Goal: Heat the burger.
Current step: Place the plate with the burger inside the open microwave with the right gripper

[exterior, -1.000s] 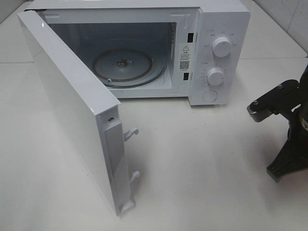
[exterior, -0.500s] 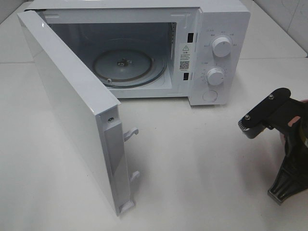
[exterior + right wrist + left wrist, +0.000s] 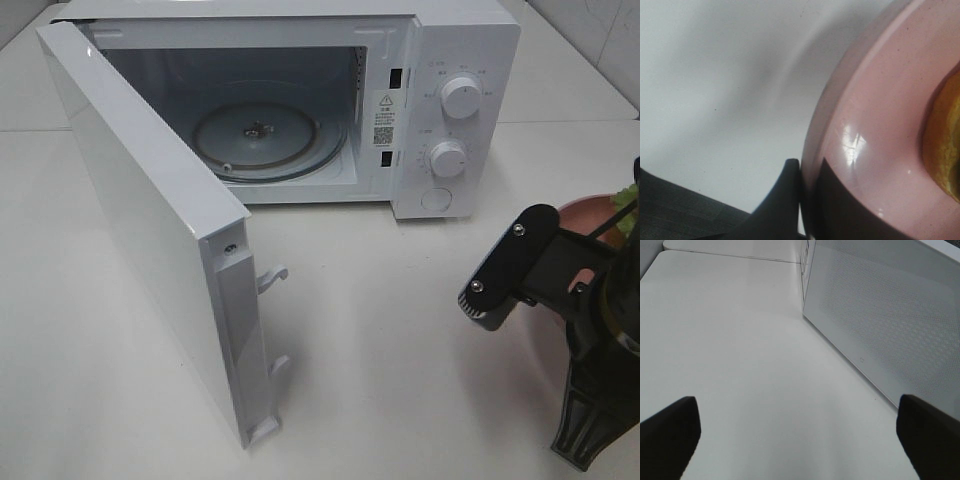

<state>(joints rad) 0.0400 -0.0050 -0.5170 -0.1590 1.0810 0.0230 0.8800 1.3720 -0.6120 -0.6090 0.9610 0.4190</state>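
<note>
The burger (image 3: pixel 946 145) shows as a golden-brown bun edge on a pink plate (image 3: pixel 875 125) in the right wrist view. My right gripper (image 3: pixel 807 175) is shut on the plate's rim, with one finger (image 3: pixel 785 200) under it and one on top. In the high view the plate (image 3: pixel 588 215) and a bit of green lettuce (image 3: pixel 628 200) peek out behind the right arm (image 3: pixel 600 340) at the right edge. My left gripper (image 3: pixel 800 435) is open and empty above bare table beside the microwave door; it is out of the high view.
The white microwave (image 3: pixel 450 60) stands at the back with its glass turntable (image 3: pixel 262 135) bare. Its door (image 3: pixel 150 220) is swung wide open toward the front left. The knobs (image 3: pixel 461 97) are on its right panel.
The right arm has moved left and toward the table's front. The pink plate and the lettuce have come into the high view behind it.
</note>
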